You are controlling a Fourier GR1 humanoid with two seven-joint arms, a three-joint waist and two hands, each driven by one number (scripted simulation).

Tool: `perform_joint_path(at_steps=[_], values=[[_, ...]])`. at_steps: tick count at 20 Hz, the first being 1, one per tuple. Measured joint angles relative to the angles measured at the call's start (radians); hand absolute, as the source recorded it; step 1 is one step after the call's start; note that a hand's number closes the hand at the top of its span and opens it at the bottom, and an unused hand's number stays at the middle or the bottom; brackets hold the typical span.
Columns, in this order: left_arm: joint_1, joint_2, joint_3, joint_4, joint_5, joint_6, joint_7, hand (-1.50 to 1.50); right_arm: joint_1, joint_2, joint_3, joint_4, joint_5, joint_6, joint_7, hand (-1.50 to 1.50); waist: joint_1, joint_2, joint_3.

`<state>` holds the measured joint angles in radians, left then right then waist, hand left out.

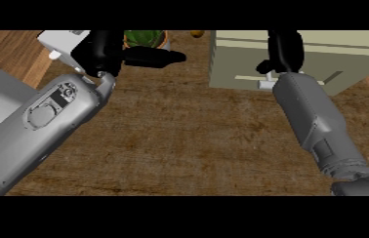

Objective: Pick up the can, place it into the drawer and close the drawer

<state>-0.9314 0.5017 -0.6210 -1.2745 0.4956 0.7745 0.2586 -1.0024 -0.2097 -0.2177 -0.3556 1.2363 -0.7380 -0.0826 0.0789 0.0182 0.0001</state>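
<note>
A beige drawer unit (328, 61) stands at the back right of the counter, its pale handle (254, 79) on the side facing me. No opening into the drawer shows. My right hand (284, 47) lies stretched over the unit's front and top, fingers straight and holding nothing, thumb near the handle. My left hand (104, 51) is up at the back left, open, with its thumb (155, 57) pointing right. Just behind that thumb sits a green plant in a pot with a brown rim (144, 37), partly hidden.
A white object (61, 41) shows behind my left hand at the back left. A small yellow thing (196, 33) lies at the far edge. The brown counter top (194, 134) spreads between my forearms.
</note>
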Motion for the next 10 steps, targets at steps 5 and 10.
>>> perform_joint_path(at_steps=[5,10], values=[[0.050,0.006,-0.003,-0.042,-0.019,0.008,-0.007,-1.50,-0.046,-0.016,-0.016,0.069,-0.002,0.008,-0.016,-1.50,0.003,0.004,0.000],[0.087,0.022,0.012,-0.083,-0.018,-0.009,-0.013,-1.50,-0.074,-0.025,-0.042,0.105,-0.027,0.027,-0.068,-1.50,0.003,0.008,0.002]])
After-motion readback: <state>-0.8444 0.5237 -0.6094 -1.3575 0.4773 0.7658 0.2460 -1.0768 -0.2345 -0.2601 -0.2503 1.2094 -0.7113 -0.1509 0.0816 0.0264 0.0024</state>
